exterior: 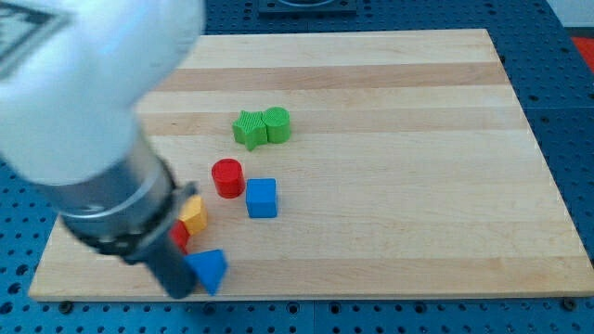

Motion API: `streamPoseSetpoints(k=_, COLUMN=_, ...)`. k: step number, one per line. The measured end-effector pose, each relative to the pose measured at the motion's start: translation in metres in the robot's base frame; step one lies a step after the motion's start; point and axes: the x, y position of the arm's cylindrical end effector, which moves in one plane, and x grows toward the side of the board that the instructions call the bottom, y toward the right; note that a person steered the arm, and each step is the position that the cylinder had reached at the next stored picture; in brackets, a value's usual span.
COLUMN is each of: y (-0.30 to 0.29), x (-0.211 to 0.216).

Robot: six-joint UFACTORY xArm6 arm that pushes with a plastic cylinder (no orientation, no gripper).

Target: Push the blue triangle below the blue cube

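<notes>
The blue triangle point(210, 269) lies near the board's bottom edge at the view's lower left. The blue cube point(262, 198) sits above it and to its right, next to a red cylinder point(226, 177). My dark rod comes down from the view's left; its tip point(176, 289) is at the triangle's left side, touching or nearly touching it. The arm's white and grey body point(88, 111) fills the upper left and hides part of the board.
A yellow block point(193, 214) and a partly hidden red block point(180, 234) sit just above the triangle beside the rod. A green star point(248, 129) and a green cylinder point(277, 124) touch near the board's middle top. The board's bottom edge point(306, 296) is close below the triangle.
</notes>
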Motion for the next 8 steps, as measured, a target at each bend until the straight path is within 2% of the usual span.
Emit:
streamPoseSetpoints(k=1, y=0.070, x=0.000)
streamPoseSetpoints(k=2, y=0.098, x=-0.006)
streamPoseSetpoints(k=3, y=0.100, x=-0.022)
streamPoseSetpoints(k=5, y=0.098, x=0.000)
streamPoseSetpoints(k=6, y=0.080, x=-0.007)
streamPoseSetpoints(k=8, y=0.091, x=-0.052)
